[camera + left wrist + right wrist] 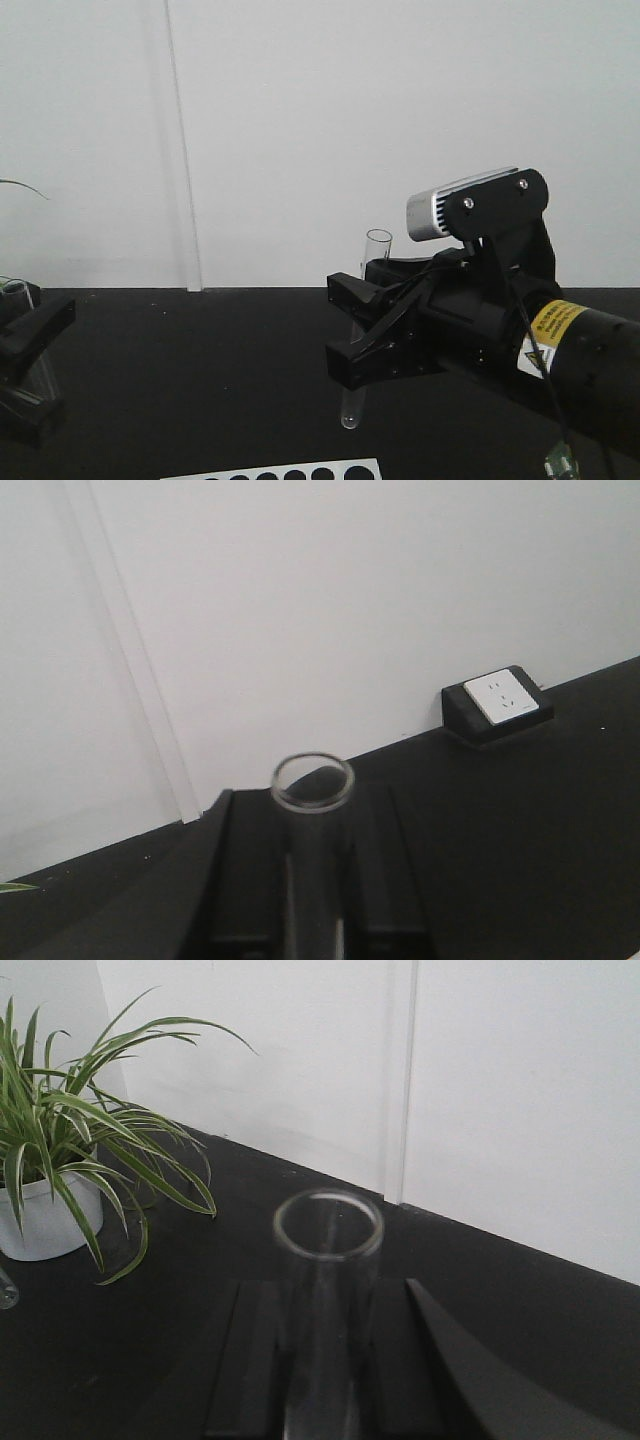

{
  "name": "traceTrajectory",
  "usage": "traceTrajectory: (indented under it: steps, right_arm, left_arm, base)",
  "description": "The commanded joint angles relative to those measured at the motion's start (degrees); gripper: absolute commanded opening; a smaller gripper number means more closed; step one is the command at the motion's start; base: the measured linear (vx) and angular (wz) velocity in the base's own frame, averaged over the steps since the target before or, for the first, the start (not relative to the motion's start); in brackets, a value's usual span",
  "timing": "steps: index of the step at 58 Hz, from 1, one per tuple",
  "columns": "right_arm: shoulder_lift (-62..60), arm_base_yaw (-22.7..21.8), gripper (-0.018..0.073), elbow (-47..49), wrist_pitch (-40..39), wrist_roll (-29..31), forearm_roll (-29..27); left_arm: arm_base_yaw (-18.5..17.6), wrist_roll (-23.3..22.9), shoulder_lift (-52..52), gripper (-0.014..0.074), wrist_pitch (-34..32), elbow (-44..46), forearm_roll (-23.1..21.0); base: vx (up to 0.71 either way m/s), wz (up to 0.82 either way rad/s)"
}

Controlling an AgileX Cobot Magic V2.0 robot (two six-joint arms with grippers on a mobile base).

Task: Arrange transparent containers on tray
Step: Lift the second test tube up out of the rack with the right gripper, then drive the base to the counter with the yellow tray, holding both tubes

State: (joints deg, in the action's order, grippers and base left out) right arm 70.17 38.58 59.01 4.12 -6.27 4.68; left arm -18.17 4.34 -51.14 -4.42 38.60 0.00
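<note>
My right gripper (pixel 350 328) is shut on a clear glass test tube (pixel 376 250), held upright above the black table, its rounded bottom hanging below the fingers. In the right wrist view the tube's open rim (pixel 328 1225) stands between the black fingers (pixel 255 1360). At the far left my left gripper (pixel 30 360) is shut on a second test tube (pixel 18 292). That tube's rim (pixel 313 780) shows between the left fingers (pixel 245 870). The yellow tray is out of view.
A white rack with a row of dark round holes (pixel 280 471) lies at the table's front edge. A potted spider plant (pixel 50 1160) stands on the table near the wall. A wall socket block (pixel 497 700) sits at the back.
</note>
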Motion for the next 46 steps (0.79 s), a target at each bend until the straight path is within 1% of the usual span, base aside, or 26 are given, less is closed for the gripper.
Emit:
traceTrajectory:
  steps: [1, 26, 46]
  right_arm:
    - [-1.7, -0.3, -0.0008, 2.2, -5.1, 0.5, 0.3]
    - [-1.7, -0.3, -0.0008, 2.2, -5.0, 0.5, 0.3]
    - [-1.7, -0.3, -0.0008, 2.2, -4.9, 0.5, 0.3]
  left_arm:
    - [-0.1, -0.2, 0.6, -0.0007, -5.0, 2.2, -0.5]
    - [-0.1, -0.2, 0.6, -0.0007, -5.0, 2.2, -0.5]
    - [-0.1, -0.2, 0.6, -0.0007, -5.0, 2.2, -0.5]
  base:
    - [0.00, 0.00]
    - [-0.01, 0.02]
    - [-0.08, 0.17]
